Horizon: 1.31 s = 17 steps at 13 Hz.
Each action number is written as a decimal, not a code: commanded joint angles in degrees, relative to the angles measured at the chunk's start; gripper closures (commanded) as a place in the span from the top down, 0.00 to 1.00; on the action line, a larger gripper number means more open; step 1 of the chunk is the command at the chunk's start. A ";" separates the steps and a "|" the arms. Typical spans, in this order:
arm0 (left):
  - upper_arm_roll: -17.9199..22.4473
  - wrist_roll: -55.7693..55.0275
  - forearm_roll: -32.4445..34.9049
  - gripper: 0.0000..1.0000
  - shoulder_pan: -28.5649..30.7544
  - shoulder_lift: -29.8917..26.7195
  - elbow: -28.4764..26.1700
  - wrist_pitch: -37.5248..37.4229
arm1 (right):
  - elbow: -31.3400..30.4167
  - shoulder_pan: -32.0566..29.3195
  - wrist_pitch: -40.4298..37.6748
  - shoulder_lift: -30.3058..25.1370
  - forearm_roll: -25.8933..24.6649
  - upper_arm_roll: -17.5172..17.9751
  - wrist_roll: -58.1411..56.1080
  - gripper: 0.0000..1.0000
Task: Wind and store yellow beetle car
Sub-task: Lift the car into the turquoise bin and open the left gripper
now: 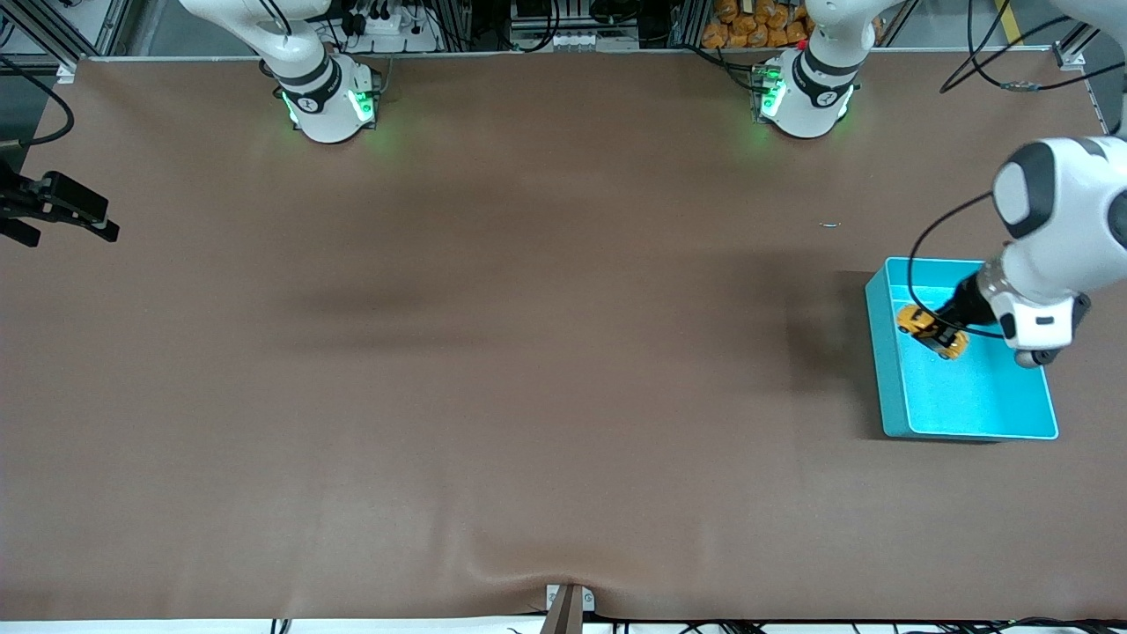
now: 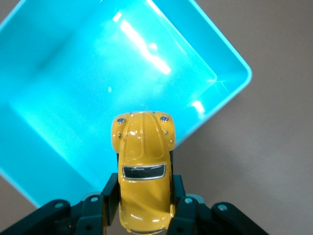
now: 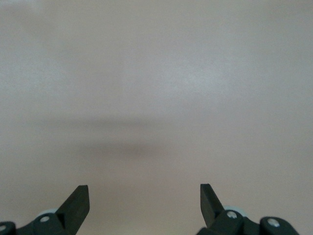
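- One car (image 1: 930,331), yellow with dark windows, hangs over the bin (image 1: 891,352), pinched across its body by the left hand (image 1: 944,335); seen from the front, its nose points toward four o'clock and its tail toward ten o'clock.
- In the left wrist view the car (image 2: 143,169) sits between the two dark fingers (image 2: 111,196), which press on its flanks; the bonnet sticks out past the fingertips over the turquoise floor of the bin (image 2: 58,88).
- The bin stands on the bench (image 1: 528,352) at the left arm's end, about three o'clock in the front view, with nothing resting on its floor.
- The left arm reaches down over the bin from the bench's edge at that end.
- The right hand (image 1: 66,216) waits in the air over the bench's edge at the right arm's end, near nine o'clock in the front view.
- Its wrist view shows both fingers (image 3: 78,203) spread wide, released, with only plain brown bench (image 3: 156,98) below.
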 commanded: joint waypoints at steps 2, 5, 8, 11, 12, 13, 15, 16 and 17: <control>-0.75 18.47 4.88 0.00 3.84 6.47 4.42 -0.32 | -0.22 0.77 -0.29 -0.62 -0.89 -0.54 0.40 1.00; -0.75 27.28 13.41 0.00 5.42 10.69 4.95 1.17 | -0.22 1.03 -0.29 -0.36 -0.89 -0.54 0.75 1.00; -0.83 38.53 13.69 0.00 8.84 14.12 4.69 4.07 | -0.22 1.03 -0.46 -0.36 -0.89 -0.54 0.84 1.00; -0.75 44.78 13.78 0.00 9.73 16.85 4.86 6.53 | -0.30 1.21 -0.47 -0.36 -0.89 -0.45 0.75 1.00; -0.75 44.97 13.86 0.00 10.17 17.46 4.86 7.23 | -0.31 1.21 -0.55 -0.36 -0.89 -0.45 0.84 1.00; -0.75 45.41 14.39 0.00 10.26 17.99 4.86 7.59 | -0.31 1.30 -0.47 -0.36 -0.89 -0.45 0.84 1.00; -0.75 45.85 15.18 0.03 10.26 18.70 4.95 7.86 | -0.31 1.30 -0.55 -0.27 -0.89 -0.37 0.84 1.00; -0.75 45.85 15.18 0.51 10.35 18.53 4.95 7.86 | -0.31 1.30 -0.55 -0.27 -0.89 -0.36 0.75 1.00; -0.75 45.94 15.18 0.94 10.26 18.00 4.95 7.77 | -0.31 1.30 -0.47 -0.27 -0.89 -0.36 0.75 1.00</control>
